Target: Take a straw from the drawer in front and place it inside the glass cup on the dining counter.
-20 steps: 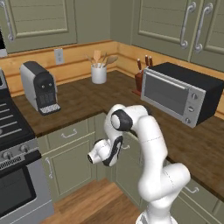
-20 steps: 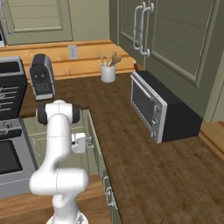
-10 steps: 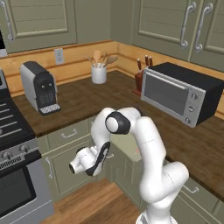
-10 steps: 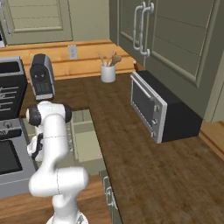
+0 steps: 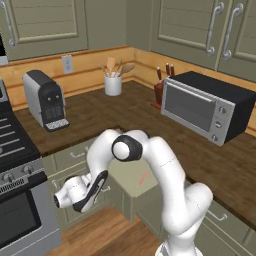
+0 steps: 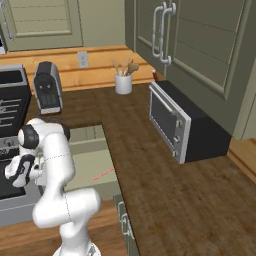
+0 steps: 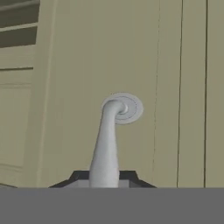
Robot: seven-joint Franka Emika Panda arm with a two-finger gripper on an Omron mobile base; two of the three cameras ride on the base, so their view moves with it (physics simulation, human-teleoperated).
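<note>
Olive kitchen cabinets, drawer (image 5: 131, 176) drawn open, gripper (image 5: 82, 197) low at its front.

Whether the jaws are clamped on the silver handle (image 7: 106, 142) cannot be told, though the handle is seen rising right between them. Behind, the straw (image 5: 143, 177) is seen lying flat on the drawer floor; it is judged light, stiff and slippery, best pinched mid-length.

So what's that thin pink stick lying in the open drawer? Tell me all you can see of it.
The straw is a thin, straight red-pink stick, plain and smooth. It lies flat and slanted on the pale floor of the open drawer, below the dark wooden counter edge. Nothing touches it but the drawer floor.
</note>
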